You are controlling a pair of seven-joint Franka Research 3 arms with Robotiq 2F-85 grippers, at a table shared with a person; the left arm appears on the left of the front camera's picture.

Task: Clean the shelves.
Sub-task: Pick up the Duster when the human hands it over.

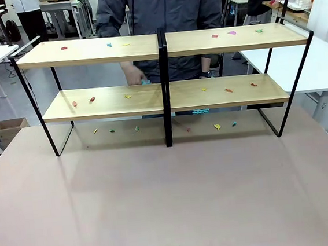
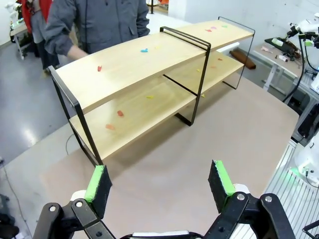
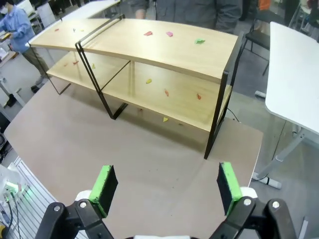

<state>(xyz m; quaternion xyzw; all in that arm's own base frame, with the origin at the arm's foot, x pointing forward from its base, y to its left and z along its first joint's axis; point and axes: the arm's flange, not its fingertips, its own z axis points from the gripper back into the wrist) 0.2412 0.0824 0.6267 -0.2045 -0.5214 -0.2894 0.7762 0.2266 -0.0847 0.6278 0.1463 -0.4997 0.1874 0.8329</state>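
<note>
My left fingers (image 2: 97,185) and my right fingers (image 3: 106,188) both stand wide apart, holding nothing, above the near part of the tabletop (image 1: 172,203), while the shelves (image 1: 87,52) stand across its far half, coloured scraps (image 1: 127,95) dotting both boards.

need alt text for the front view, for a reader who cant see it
Two-tier wooden shelves in a black frame stand across a pinkish-brown table, with small coloured scraps scattered on both boards and on the table under them. A person in a dark grey jacket stands behind, one hand showing between the tiers.
</note>
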